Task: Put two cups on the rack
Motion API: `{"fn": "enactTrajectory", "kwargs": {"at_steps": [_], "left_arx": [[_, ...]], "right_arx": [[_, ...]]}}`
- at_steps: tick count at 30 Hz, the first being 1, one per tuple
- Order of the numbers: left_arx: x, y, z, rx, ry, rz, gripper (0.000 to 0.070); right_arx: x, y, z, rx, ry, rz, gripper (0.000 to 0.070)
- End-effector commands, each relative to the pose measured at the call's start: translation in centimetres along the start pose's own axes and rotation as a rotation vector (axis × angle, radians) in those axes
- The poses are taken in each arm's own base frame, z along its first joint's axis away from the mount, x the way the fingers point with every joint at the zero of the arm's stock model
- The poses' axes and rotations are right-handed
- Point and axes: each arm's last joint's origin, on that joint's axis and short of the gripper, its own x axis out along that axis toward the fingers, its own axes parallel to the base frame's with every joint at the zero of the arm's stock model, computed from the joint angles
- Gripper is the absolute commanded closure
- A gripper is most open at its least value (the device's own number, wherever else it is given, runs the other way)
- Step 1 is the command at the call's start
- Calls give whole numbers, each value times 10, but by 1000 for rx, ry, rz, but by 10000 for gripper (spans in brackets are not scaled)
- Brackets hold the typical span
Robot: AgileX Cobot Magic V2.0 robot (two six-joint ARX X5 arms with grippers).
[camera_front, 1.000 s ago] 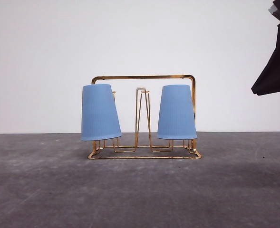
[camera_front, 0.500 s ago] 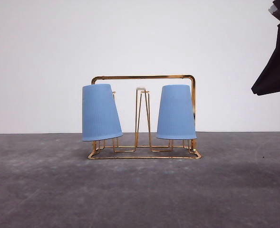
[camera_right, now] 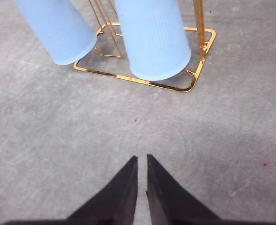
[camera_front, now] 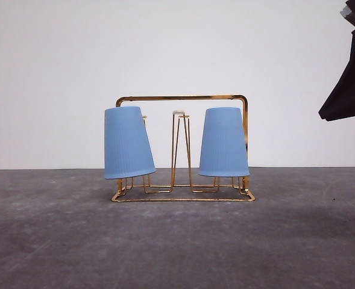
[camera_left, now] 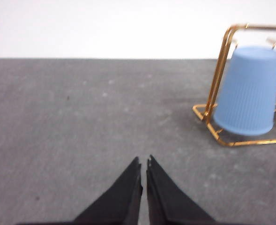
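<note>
Both cups, one (camera_front: 128, 142) at nine o'clock and one (camera_front: 224, 142) at three, hang upside down on the rack (camera_front: 183, 99), while the left gripper (camera_left: 144, 164) and right gripper (camera_right: 142, 161) hover with fingers nearly together, empty.

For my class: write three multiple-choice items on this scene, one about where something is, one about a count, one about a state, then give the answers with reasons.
1. Where are the cups?
A. Lying on the table
B. Upside down on the rack
C. In the grippers

2. How many cups are there?
A. One
B. Two
C. Three

3. How do the left gripper's fingers stand?
A. Closed, holding nothing
B. Wide open
C. Clamped on a cup

Answers:
1 B: the left cup and right cup sit mouth-down on the rack.
2 B: two blue cups show.
3 A: the left gripper tips nearly meet over bare table.
</note>
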Motion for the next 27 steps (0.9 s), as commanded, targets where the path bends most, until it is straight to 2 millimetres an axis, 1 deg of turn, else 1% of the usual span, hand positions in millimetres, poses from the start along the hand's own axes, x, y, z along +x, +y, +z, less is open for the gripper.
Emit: {"fn": "enactTrajectory", "kwargs": {"at_steps": [1, 4, 25, 27], "left_arx": [[1, 1, -4, 12, 2, 6, 700], [2, 1, -10, 5, 48, 13, 700], [2, 1, -10, 6, 46, 19, 700], [2, 1, -10, 6, 46, 19, 700]], "right_arx": [[0, 2, 4, 0, -14, 7, 668], [0, 2, 4, 0, -15, 8, 668], [0, 2, 4, -5, -15, 7, 668], [-5, 2, 4, -107, -35, -30, 668]]}}
